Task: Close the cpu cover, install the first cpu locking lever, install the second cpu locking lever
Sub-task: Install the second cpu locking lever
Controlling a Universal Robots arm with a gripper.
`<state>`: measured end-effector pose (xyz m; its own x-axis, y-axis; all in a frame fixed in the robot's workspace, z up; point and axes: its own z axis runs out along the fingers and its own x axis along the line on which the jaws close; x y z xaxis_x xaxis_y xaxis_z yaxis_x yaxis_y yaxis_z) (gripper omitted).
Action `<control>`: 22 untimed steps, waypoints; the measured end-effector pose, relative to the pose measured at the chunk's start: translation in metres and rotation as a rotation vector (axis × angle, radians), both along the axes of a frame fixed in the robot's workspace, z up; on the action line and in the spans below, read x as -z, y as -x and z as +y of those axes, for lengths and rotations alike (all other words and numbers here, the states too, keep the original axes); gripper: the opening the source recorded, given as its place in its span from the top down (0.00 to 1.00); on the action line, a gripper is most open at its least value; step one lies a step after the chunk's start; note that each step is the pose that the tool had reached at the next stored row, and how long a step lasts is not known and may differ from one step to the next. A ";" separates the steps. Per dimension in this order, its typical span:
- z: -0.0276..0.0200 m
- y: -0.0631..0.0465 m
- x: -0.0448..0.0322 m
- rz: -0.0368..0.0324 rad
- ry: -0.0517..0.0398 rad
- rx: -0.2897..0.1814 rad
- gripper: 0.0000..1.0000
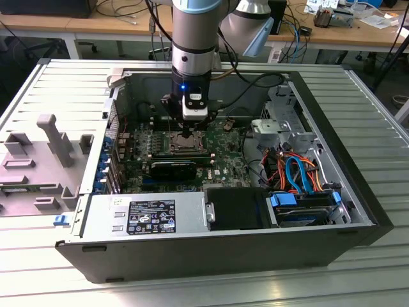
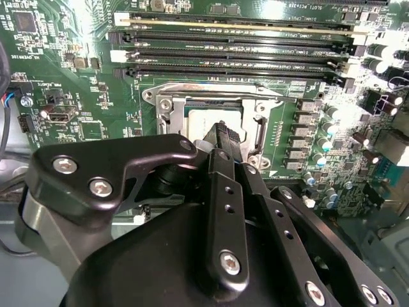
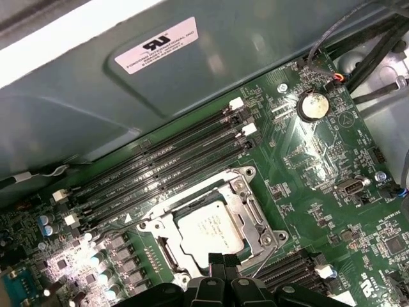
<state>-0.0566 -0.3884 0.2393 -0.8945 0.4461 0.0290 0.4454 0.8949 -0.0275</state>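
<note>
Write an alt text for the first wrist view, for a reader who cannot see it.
The cpu cover, a silvery metal frame, lies flat around the processor on a green board, with the black gripper, shut, at the cover's edge. Four long memory slots run between the cover and a grey case wall.

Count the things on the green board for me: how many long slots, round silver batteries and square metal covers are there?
Long slots: at least 8
Round silver battery: 1
cpu cover: 1
Total: at least 10
</note>
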 end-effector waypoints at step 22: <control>0.0000 0.000 0.0000 0.0000 0.0000 -0.083 0.89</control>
